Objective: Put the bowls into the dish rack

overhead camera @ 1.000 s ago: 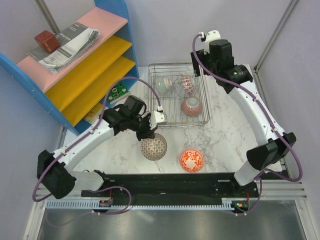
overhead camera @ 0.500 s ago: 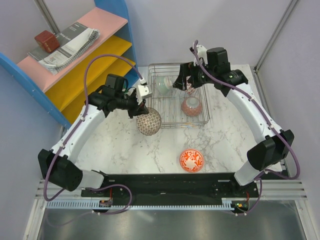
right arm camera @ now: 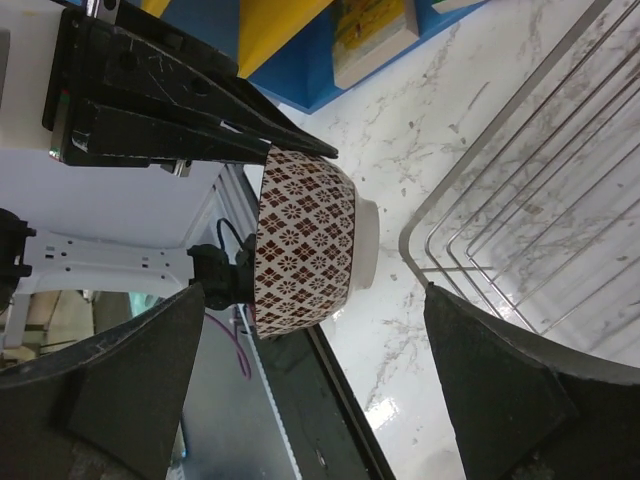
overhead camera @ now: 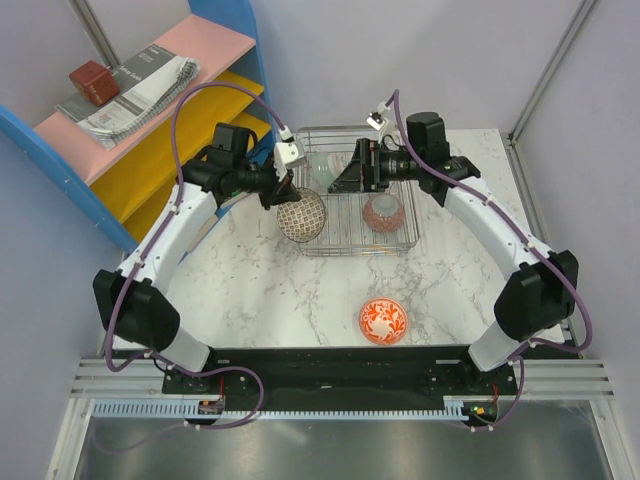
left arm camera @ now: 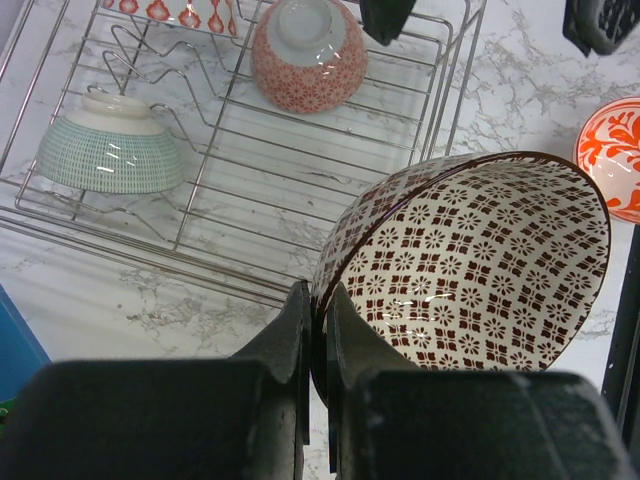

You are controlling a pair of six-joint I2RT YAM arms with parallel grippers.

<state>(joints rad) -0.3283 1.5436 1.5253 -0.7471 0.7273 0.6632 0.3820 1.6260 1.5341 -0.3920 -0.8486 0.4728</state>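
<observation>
My left gripper point(overhead camera: 287, 196) is shut on the rim of a beige bowl with a dark brown pattern point(overhead camera: 302, 216), held tilted in the air over the near left corner of the dish rack point(overhead camera: 400, 243). In the left wrist view the fingers point(left arm camera: 300, 320) pinch the bowl's wall point(left arm camera: 470, 270). My right gripper point(overhead camera: 345, 178) hangs open over the rack and faces that bowl point(right arm camera: 305, 245) with nothing between its fingers point(right arm camera: 130, 380). A pale green bowl point(left arm camera: 110, 150) and a pink patterned bowl point(left arm camera: 307, 55) lie upside down in the rack. A red-orange floral bowl point(overhead camera: 383, 320) sits on the table.
A blue-framed shelf point(overhead camera: 150, 110) with pink and yellow boards stands at the far left, close to the left arm. A red-and-white bowl point(left arm camera: 175, 10) shows at the rack's far side. The rack's wire rim point(right arm camera: 520, 200) lies just beyond the held bowl.
The left arm lifted the patterned bowl off the table and carried it away to the rack's corner. The right arm swung left over the rack and turned toward the bowl.
</observation>
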